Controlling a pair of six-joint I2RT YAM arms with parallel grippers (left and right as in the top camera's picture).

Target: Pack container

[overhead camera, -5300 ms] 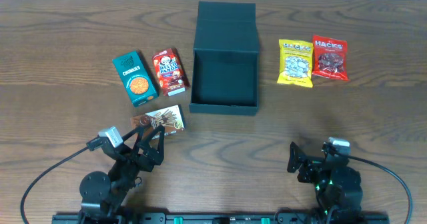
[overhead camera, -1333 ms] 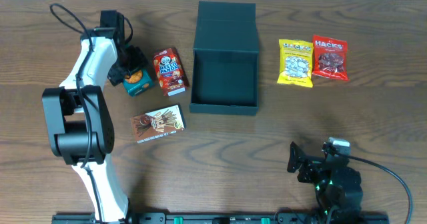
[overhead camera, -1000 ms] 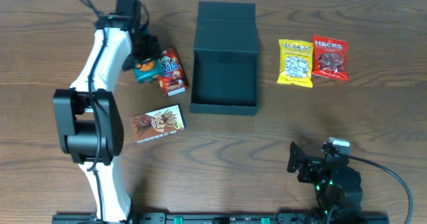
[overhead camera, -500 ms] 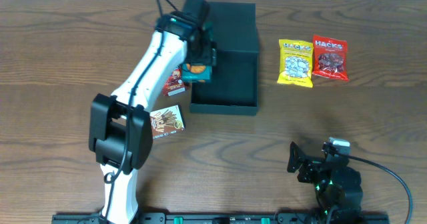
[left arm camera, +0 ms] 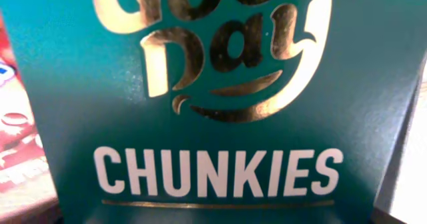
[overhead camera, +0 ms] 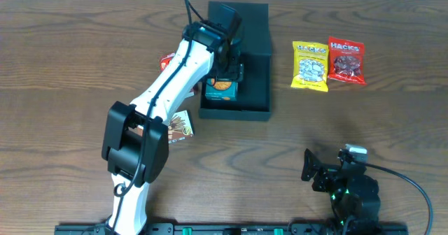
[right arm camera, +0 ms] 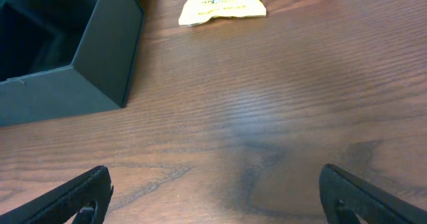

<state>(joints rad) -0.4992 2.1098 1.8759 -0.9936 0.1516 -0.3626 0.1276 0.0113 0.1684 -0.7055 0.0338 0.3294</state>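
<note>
The dark teal-green container stands open at the table's middle back, lid flap folded back. My left gripper is shut on the small teal Chunkies cookie carton and holds it over the container's left inside. The carton fills the left wrist view, hiding the fingers. My right gripper is open and empty at the front right; its fingers show above bare table, with the container's corner ahead at the left.
A yellow Hacks bag and a red Hacks bag lie right of the container. A red snack box and a brown snack pack lie left of it, partly hidden by my left arm.
My left arm reached to the carton at the left, took hold of it, and carried it right, over the container's rim and into its opening. The right arm has not moved.
</note>
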